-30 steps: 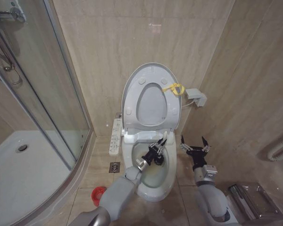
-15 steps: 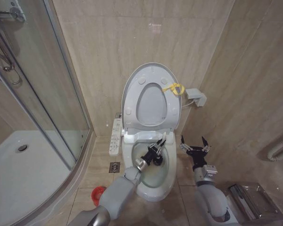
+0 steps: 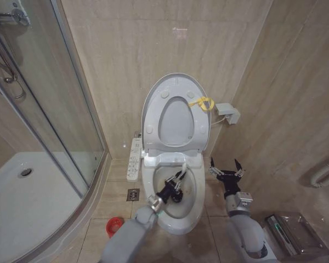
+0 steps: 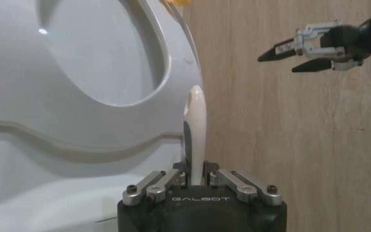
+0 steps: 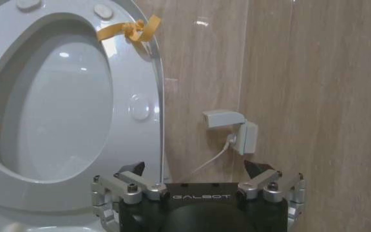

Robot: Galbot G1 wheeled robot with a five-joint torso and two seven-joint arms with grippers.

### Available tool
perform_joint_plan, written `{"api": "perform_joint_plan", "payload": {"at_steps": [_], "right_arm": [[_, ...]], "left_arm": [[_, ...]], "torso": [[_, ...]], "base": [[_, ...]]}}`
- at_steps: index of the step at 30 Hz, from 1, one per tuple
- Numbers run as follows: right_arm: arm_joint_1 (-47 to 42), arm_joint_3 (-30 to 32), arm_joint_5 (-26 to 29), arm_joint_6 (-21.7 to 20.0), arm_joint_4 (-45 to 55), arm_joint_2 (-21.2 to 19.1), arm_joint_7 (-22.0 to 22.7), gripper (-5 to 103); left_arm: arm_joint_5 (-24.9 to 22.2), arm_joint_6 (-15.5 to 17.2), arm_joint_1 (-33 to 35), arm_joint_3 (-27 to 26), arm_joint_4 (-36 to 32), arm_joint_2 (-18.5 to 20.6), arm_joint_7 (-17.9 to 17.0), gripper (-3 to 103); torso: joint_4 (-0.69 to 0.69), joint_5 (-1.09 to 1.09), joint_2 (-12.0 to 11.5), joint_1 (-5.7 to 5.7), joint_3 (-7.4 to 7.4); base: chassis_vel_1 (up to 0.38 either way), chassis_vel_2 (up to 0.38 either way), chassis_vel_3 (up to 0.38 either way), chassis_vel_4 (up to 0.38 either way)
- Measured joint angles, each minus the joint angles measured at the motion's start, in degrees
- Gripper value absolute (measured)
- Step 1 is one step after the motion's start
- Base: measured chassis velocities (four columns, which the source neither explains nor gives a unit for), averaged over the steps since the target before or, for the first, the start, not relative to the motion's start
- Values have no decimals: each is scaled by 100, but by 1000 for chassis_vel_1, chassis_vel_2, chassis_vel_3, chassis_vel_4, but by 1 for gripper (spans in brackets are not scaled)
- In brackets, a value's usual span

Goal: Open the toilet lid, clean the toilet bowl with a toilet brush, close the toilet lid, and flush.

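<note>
The toilet lid (image 3: 175,123) stands raised against the wall, a yellow loop (image 3: 203,102) tied at its edge. Below it the toilet bowl (image 3: 191,205) lies open, with brownish stains inside. My left gripper (image 3: 173,185) is over the bowl, shut on the toilet brush (image 3: 183,166). The white handle sticks up past the fingers toward the lid, and the black head is hard to tell from the gripper. The left wrist view shows the left gripper (image 4: 195,171) clamped on the handle (image 4: 194,116). My right gripper (image 3: 223,164) hangs open beside the bowl's right rim, holding nothing, also the right gripper (image 5: 195,169).
A red holder cup (image 3: 114,226) sits on the floor left of the toilet, near a floor drain (image 3: 133,194). A control panel (image 3: 134,159) juts from the toilet's left side. The glass shower enclosure (image 3: 49,126) is left; a wall box (image 3: 228,113) and a metal fixture (image 3: 293,233) are right.
My left gripper has dropped lower and nearer over the bowl, taking the brush with it. The right gripper and the lid have stayed put.
</note>
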Motion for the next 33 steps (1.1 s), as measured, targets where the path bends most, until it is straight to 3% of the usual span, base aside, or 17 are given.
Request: {"api": "perform_joint_plan", "payload": {"at_steps": [8,17,25,33], "right_arm": [[0,0,0,0,0,0,0,100],[0,0,0,0,0,0,1,100],[0,0,0,0,0,0,0,100],[0,0,0,0,0,0,0,100]], "left_arm": [[24,188,690,-348,-1020,679,-171,15],[-43,184,1294,-653,-1565,1092,-186,15],[-47,64,1625,-796,-1645,1171,-169,15],[-175,62,1198,-760,-1577,950,-202,15]], "torso": [[0,1,0,0,0],[0,2,0,0,0],[1,2,0,0,0],[0,3,0,0,0]], "base": [[0,0,0,0],[0,0,0,0],[0,0,0,0],[0,0,0,0]]}}
